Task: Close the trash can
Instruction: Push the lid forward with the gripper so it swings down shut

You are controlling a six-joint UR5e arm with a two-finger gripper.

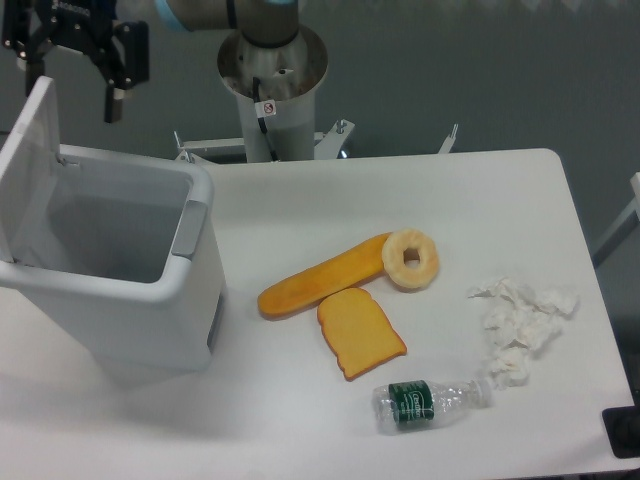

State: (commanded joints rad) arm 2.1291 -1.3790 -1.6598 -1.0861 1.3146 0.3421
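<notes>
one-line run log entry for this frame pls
task: close bin | large white plastic trash can: open, flat white lid raised at left | black two-finger pincer: open, empty, behind lid, no contact | step: lid not yet pushed

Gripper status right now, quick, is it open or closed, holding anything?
Gripper: open, holding nothing, behind the raised lid of the trash can.

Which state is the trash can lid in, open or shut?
Open: the lid stands raised at the trash can left side, exposing its interior.
</notes>
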